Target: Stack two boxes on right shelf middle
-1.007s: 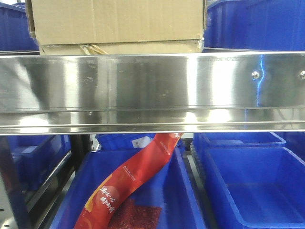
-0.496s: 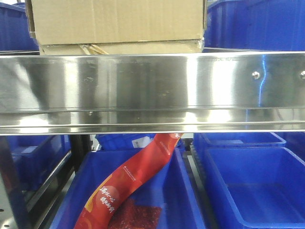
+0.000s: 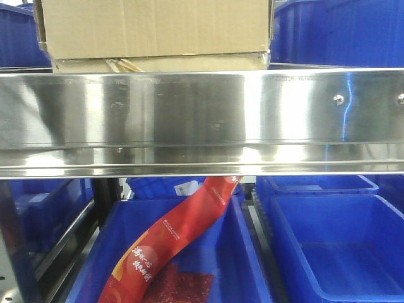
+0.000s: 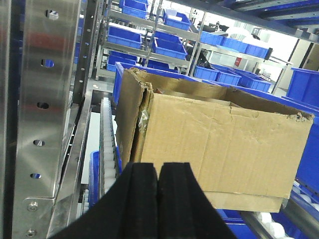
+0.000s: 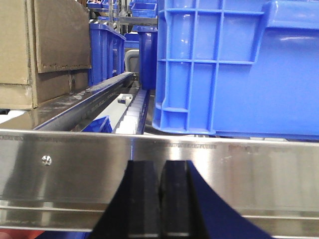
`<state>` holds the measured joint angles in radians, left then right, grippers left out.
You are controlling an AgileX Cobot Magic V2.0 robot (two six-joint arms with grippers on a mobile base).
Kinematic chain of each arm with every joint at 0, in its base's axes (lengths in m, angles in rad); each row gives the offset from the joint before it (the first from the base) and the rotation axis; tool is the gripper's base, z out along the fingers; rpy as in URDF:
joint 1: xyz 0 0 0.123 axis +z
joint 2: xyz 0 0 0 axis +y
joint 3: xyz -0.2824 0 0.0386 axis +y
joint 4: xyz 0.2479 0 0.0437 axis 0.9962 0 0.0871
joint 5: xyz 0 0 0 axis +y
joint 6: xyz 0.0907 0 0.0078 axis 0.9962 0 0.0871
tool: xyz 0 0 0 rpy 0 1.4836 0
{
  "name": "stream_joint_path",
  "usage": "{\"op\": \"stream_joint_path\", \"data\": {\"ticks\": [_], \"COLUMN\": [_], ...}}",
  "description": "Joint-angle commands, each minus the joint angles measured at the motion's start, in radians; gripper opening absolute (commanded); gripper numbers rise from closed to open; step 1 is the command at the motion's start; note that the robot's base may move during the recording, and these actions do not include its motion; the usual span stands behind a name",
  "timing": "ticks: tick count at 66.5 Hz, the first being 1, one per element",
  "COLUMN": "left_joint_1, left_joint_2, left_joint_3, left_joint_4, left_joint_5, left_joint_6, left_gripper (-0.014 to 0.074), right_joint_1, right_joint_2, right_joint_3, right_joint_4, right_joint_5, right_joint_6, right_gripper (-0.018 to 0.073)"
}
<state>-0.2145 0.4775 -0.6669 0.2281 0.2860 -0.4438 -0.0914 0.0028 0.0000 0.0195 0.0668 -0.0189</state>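
Observation:
One open brown cardboard box stands on the steel shelf: its flaps are folded down outside, and its wall shows only as a thin strip above the rail. The left wrist view has the dented box close ahead, with my left gripper shut and empty just short of its near corner. My right gripper is shut and empty in front of the shelf rail. The box sits at that view's far left.
A blue plastic bin stands on the shelf right of the box. Below the rail are more blue bins, one holding a red packet. A perforated steel upright stands left of my left gripper. Roller tracks run along the tier.

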Motion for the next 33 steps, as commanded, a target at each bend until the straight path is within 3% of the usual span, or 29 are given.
{"op": "stream_joint_path", "data": {"ticks": [1, 19, 24, 30, 33], "left_joint_1": [0.002, 0.014, 0.052, 0.11, 0.134], "left_joint_2": [-0.004, -0.03, -0.077, -0.141, -0.171], "left_joint_3": [-0.001, 0.054, 0.124, 0.228, 0.284], "left_joint_4": [0.001, 0.014, -0.022, -0.154, -0.196], "left_joint_5": [-0.02, -0.02, -0.02, -0.043, -0.075], "left_joint_6": [-0.003, 0.015, 0.175, 0.385, 0.444], "left_gripper": [-0.0111, -0.0111, -0.0111, -0.0111, -0.0111], "right_joint_1": [-0.005, -0.005, -0.005, -0.005, -0.005], "right_joint_2": [-0.003, -0.003, -0.003, -0.003, -0.003], "right_joint_3": [0.0, 0.0, 0.0, 0.0, 0.0], "right_joint_4": [0.005, 0.005, 0.005, 0.005, 0.005], "right_joint_5": [-0.016, -0.016, -0.016, -0.016, -0.016], "right_joint_6": [-0.01, -0.01, -0.01, -0.01, -0.01], "right_gripper": [-0.0165, -0.0165, -0.0165, -0.0165, -0.0165]}}
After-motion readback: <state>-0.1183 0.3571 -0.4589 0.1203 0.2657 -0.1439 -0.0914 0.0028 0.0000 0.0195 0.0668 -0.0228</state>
